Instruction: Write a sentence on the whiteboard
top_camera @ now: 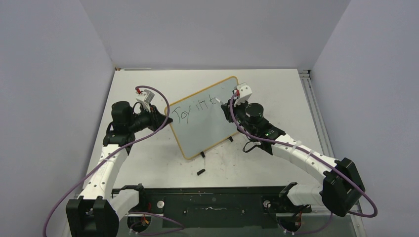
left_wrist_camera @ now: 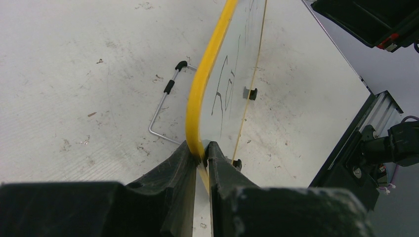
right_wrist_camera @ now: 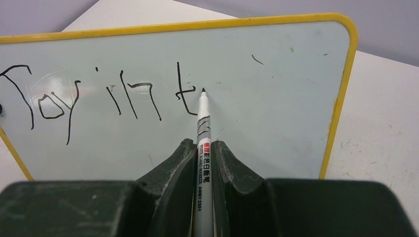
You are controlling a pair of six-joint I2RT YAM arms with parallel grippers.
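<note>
The whiteboard [top_camera: 205,118] with a yellow frame stands tilted on the table on two black clip feet. My left gripper [top_camera: 165,120] is shut on its left edge; in the left wrist view the yellow frame [left_wrist_camera: 200,94] runs up from between my fingers [left_wrist_camera: 175,163]. The sentence [right_wrist_camera: 104,96] reads "Joy in t" in black strokes; it also shows in the top view [top_camera: 197,109]. My right gripper [right_wrist_camera: 203,148] is shut on a white marker [right_wrist_camera: 203,143], whose black tip touches the board just right of the "t". The right gripper [top_camera: 232,103] sits at the board's upper right.
A black marker cap [top_camera: 200,172] lies on the table in front of the board. A bent wire stand [left_wrist_camera: 165,106] lies on the table behind the board. The black rail [top_camera: 212,200] with the arm bases runs along the near edge. Grey walls enclose the table.
</note>
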